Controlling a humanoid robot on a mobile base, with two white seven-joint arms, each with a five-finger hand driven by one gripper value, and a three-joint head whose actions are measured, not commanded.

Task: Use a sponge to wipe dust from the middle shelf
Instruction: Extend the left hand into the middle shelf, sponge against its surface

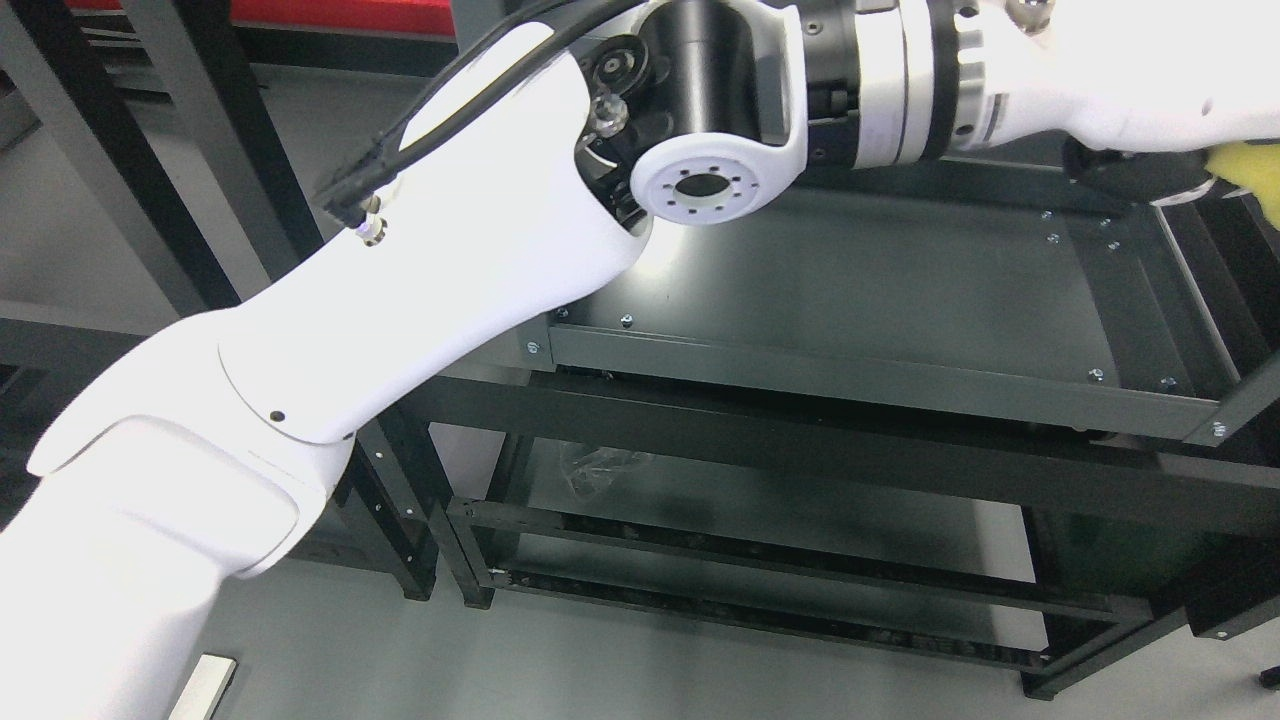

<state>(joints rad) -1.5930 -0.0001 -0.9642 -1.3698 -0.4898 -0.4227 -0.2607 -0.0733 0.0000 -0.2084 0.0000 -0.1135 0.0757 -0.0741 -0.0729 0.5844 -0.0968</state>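
Observation:
My left arm (420,270) rises from the lower left and stretches across the top of the picture to the far right. Its hand (1135,170), dark and partly cut off by the right edge, holds a yellow sponge (1252,172), of which only a corner shows. Hand and sponge hover over the back right corner of the dark grey metal shelf (860,375), near its right side rail. The shelf's flat surface is bare, with a bright glare patch near the elbow joint. My right arm is out of view.
Below this shelf lies a lower shelf (760,500) with a crumpled clear plastic scrap (600,462). A second black rack (230,150) stands at the left. A small white object (205,685) lies on the grey floor at the bottom left.

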